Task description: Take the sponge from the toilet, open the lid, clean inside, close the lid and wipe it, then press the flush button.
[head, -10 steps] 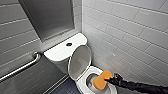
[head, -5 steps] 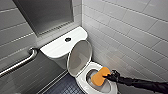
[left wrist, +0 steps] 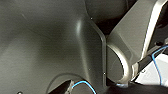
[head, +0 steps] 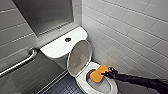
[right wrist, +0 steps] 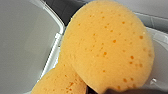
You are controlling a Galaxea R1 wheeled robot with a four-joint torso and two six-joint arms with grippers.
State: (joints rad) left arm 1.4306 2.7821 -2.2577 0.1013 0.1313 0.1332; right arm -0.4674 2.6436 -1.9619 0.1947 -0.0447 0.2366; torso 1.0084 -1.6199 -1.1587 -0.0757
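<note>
Shifted slightly toward raised lid (head: 80,57) since a second ago: sponge (head: 99,73), pinched by right tool (head: 108,73), over inside of toilet (head: 81,84) bowl. Lid upright against tank (head: 56,48). Flush button (head: 67,39) centred on tank cover. Tiled wall (head: 130,30) close beside.

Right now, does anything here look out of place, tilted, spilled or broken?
Nothing stands out. The lid stands raised, the right gripper holds the sponge over the toilet bowl, and I see no spill or damage.
</note>
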